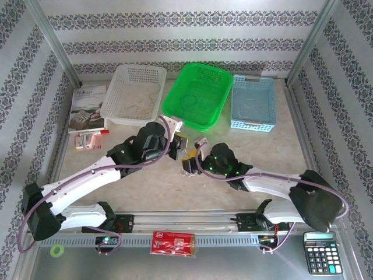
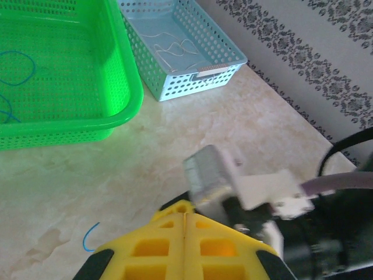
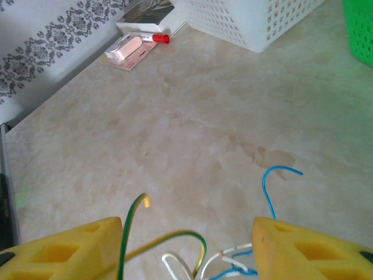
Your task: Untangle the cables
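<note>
Spreading its yellow fingers wide, the right gripper (image 3: 186,230) is hanging open low over the desk (image 3: 192,116). The cables (image 3: 192,262) are lying in the gap between its fingers. A green-and-yellow strand (image 3: 131,224) is arching up beside the finger at that view's left. A white strand (image 3: 172,265) is looping in the middle, and a blue strand (image 3: 268,189) is curling up just beside the other finger.

The left gripper (image 2: 185,213) is pressing its yellow fingers together with no gap between them; whether a strand is pinched there I cannot tell. From above, both grippers are meeting at the middle of the desk, tips near each other, with the small tangle lying between them.

Three baskets are sitting in a row along the far side of the desk: a white basket (image 1: 115,96), a green basket (image 1: 192,119) and a blue basket (image 1: 252,123). Blue loops (image 2: 14,67) are resting inside the green basket, and whitish loops (image 2: 172,46) are lying on the floor of the blue one.

A booklet (image 1: 87,108) is lying just left of the white basket. A red packet (image 1: 173,242) and a calculator (image 1: 322,252) are sitting at the near edge.
</note>
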